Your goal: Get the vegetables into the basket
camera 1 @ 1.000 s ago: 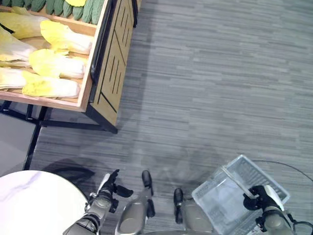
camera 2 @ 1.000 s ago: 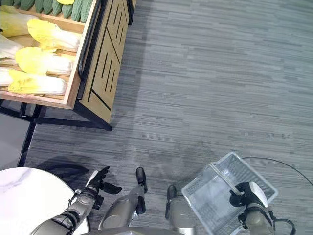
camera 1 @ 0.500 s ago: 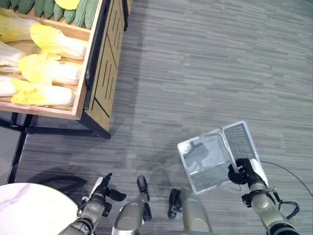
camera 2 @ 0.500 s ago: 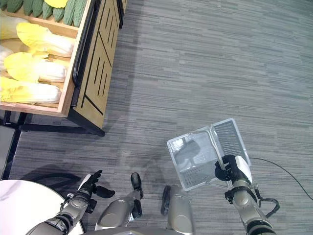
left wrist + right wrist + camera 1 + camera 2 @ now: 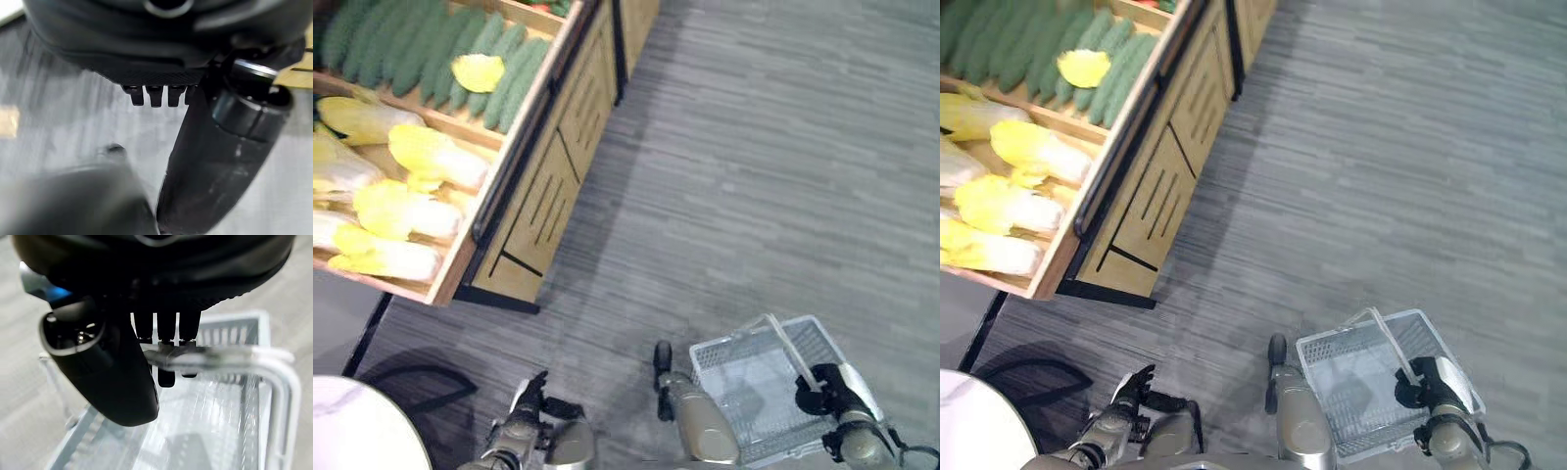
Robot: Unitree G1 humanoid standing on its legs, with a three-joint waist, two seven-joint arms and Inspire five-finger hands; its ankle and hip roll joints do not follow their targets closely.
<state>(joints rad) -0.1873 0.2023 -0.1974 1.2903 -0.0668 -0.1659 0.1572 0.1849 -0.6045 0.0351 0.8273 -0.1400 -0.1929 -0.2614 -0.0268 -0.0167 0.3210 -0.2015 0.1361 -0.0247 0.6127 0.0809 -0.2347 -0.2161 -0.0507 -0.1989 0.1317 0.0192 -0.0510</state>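
The right robot hand (image 5: 837, 394) curls round the handle (image 5: 230, 357) of an empty basket (image 5: 744, 377), carried low and ready for loading; the left robot hand (image 5: 1126, 397) hangs relaxed, holding nothing, while the vegetables (image 5: 416, 166) lie in the wooden display stand (image 5: 553, 176), well apart

light: even, soft, overhead | shadows: dark patch on floor (image 5: 607, 264) beside wooden stand (image 5: 548, 186) | glare: none | blur: wrist views soft past fingers (image 5: 166, 333); basket (image 5: 254, 396) hazy
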